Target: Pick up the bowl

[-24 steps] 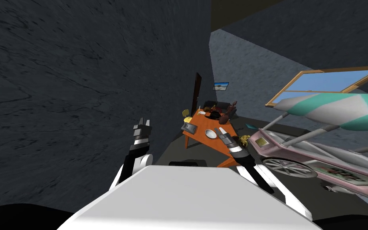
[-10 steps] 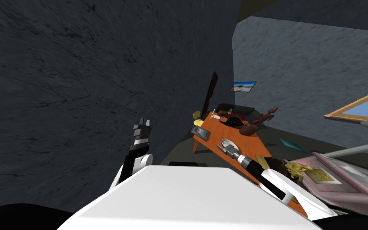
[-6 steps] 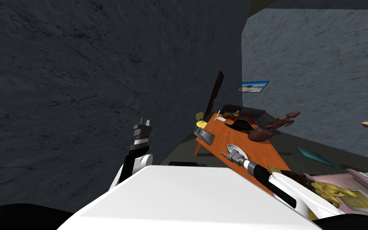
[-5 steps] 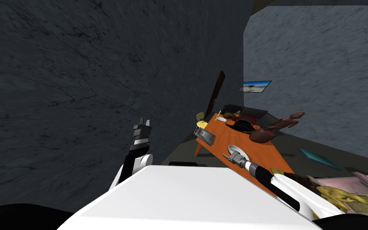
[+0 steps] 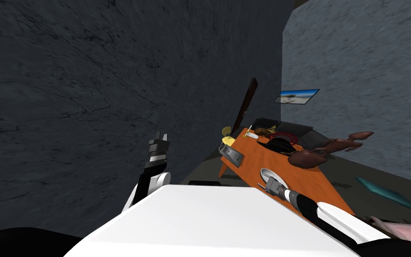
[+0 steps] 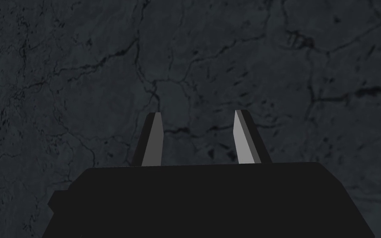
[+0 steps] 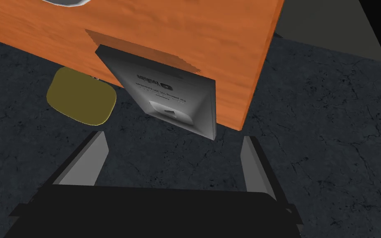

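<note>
The bowl (image 5: 269, 174), pale grey and shallow, sits on the orange table (image 5: 262, 158) near the edge closest to me. My right gripper (image 5: 262, 186) hovers just short of the bowl on my side, open and holding nothing. The right wrist view looks past that gripper (image 7: 173, 136) at the table's corner; a sliver of the bowl's rim (image 7: 65, 1) lies beyond its fingers. My left gripper (image 5: 160, 136) is raised beside the dark wall, away from the table, and the left wrist view shows its fingers (image 6: 153, 136) apart with nothing between them.
A grey plaque (image 5: 232, 156) overhangs the table's near corner (image 7: 165, 97). Farther along the table lie a black object (image 5: 281, 145) and a brown figurine (image 5: 329, 149). A yellow seat (image 7: 82, 97) stands beside the table. A teal thing (image 5: 389, 194) lies on the floor.
My view has swung left, so the table now sits further right and nearer. My right gripper stays just short of the bowl. The left arm has not moved.
</note>
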Robot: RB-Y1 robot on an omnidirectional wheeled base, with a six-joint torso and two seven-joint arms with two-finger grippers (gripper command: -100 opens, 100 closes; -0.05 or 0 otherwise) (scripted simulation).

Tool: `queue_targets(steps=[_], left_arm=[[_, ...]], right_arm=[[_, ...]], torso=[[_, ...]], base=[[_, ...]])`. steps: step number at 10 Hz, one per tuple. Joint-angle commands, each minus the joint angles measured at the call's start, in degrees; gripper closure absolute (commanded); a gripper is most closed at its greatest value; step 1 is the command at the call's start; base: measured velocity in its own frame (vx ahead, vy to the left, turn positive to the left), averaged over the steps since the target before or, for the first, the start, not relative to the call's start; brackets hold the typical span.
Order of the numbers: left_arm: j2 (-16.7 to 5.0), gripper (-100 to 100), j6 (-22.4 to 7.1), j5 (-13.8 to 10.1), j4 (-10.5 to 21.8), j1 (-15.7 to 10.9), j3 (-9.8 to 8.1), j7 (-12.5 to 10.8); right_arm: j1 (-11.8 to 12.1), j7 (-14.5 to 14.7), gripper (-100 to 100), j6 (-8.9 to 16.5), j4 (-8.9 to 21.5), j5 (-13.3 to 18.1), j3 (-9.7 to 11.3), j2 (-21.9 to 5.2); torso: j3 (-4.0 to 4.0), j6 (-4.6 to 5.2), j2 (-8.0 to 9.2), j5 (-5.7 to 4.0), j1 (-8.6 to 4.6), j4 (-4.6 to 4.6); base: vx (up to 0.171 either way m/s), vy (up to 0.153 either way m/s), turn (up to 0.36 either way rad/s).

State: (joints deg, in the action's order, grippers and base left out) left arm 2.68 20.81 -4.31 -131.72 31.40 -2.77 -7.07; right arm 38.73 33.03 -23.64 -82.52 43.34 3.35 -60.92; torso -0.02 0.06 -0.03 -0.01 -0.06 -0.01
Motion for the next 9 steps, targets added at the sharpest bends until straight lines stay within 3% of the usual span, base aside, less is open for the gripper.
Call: queue_targets(steps=[1,4,9], left_arm=[[0.0,0,0.0,0.0,0.0,0.0,0.00,0.0],[0.0,0,0.0,0.0,0.0,0.0,0.00,0.0],[0.0,0,0.0,0.0,0.0,0.0,0.00,0.0]], right_arm=[[-0.4,1.0,-100,1.2,2.9,1.7,2.5,-1.7],[-0.3,2.0,-100,1.7,5.3,2.8,4.1,-3.1],[0.1,5.7,-100,3.5,14.0,7.1,11.7,-7.5]], torso=[[0.00,0.00,0.00,0.00,0.00,0.00],[-0.01,-0.02,-0.03,0.01,-0.03,0.00],[-0.03,0.00,-0.06,-0.02,-0.13,-0.01]], base=[[0.046,-0.019,0.109],[0.044,-0.026,0.083],[0.055,-0.049,0.118]])
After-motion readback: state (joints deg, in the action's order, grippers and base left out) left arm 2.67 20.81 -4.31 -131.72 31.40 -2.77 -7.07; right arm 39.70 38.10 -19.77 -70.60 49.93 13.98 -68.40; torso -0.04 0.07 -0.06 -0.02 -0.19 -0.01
